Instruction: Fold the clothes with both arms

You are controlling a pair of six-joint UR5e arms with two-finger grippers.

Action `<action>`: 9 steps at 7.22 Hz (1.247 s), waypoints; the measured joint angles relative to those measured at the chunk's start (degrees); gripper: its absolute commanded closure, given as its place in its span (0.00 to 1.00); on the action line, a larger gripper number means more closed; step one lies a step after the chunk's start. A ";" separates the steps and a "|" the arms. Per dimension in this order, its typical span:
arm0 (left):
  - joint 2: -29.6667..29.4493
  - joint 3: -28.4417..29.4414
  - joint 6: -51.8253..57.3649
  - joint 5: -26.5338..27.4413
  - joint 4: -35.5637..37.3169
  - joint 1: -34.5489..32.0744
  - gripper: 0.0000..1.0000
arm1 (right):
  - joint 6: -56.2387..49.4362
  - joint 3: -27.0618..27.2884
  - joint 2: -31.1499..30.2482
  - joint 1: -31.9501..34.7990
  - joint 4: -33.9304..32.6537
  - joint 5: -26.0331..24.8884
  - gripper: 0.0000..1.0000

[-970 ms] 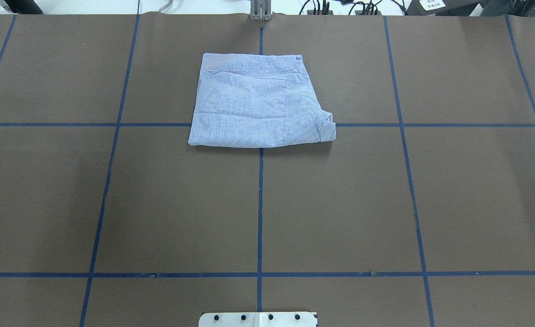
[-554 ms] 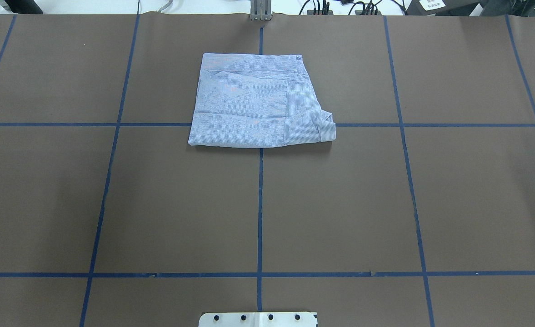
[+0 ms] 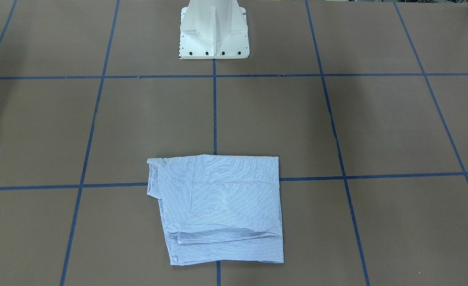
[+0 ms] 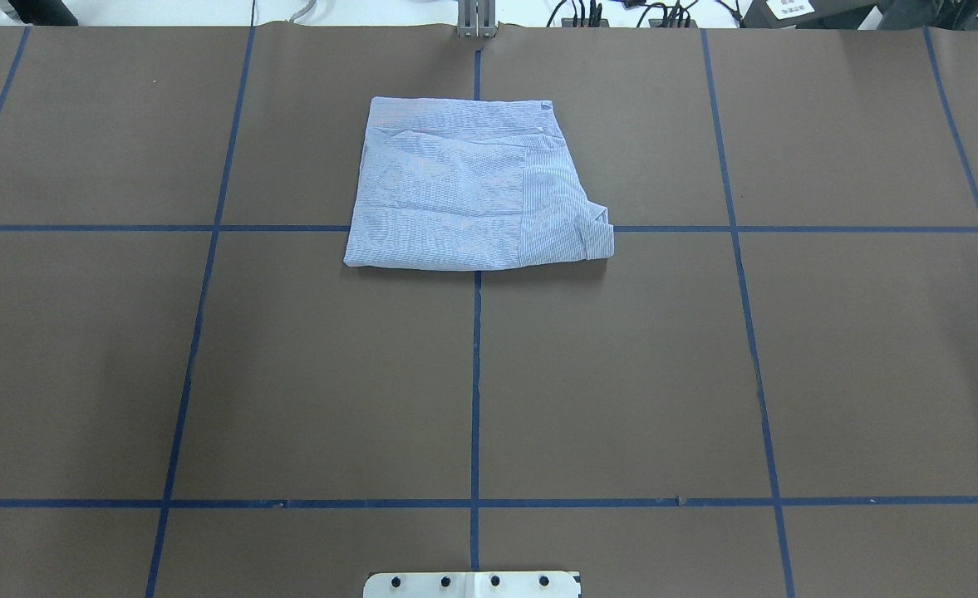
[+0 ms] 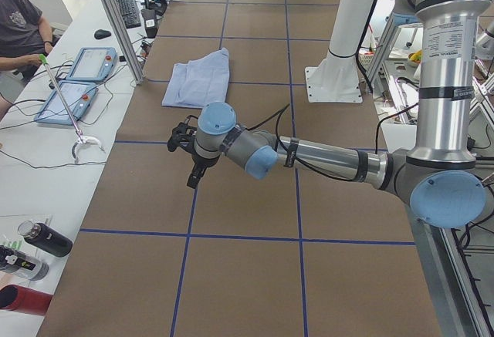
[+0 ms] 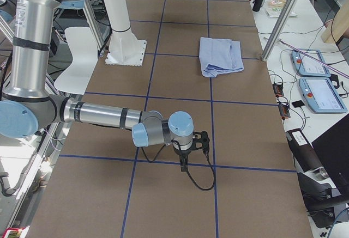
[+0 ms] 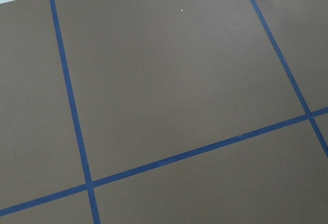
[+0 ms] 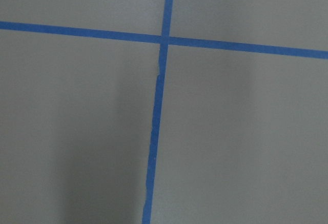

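Observation:
The clothes are one light blue and white striped shirt [image 4: 472,187], lying folded into a flat rectangle on the far middle of the brown table; it also shows as the shirt [image 3: 222,206], [image 5: 199,80], [image 6: 220,55]. Both arms are held away from it, off to the table's two ends. My left gripper [image 5: 191,175] hangs over bare table in the exterior left view, and only a black sliver of it reaches the front-facing view's right edge; it is open. My right gripper [image 6: 184,160] hovers above a tape crossing, open. Both wrist views hold table and blue tape.
The white pedestal base [image 3: 214,39] stands at the robot's side of the table. Blue tape lines [image 4: 475,374] divide the brown cover into squares. Beyond the far edge, a side bench holds teach pendants [image 5: 77,82], bottles [image 5: 38,240] and cables, with a seated person [image 5: 19,28].

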 measured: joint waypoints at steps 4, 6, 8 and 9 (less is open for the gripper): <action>-0.37 -2.69 0.07 -0.21 8.38 -0.49 0.00 | -0.39 4.81 0.22 2.88 -8.96 -1.28 0.00; -0.34 -4.66 0.09 -0.21 13.69 -1.48 0.00 | -0.06 9.98 -0.19 2.84 -17.74 -2.23 0.00; -0.02 -6.07 3.13 0.23 16.72 -3.00 0.00 | 0.10 10.89 -0.99 2.63 -19.67 -1.81 0.00; 0.07 -4.28 7.81 0.41 16.99 -4.87 0.00 | 0.15 10.91 -1.19 2.36 -19.75 -1.75 0.00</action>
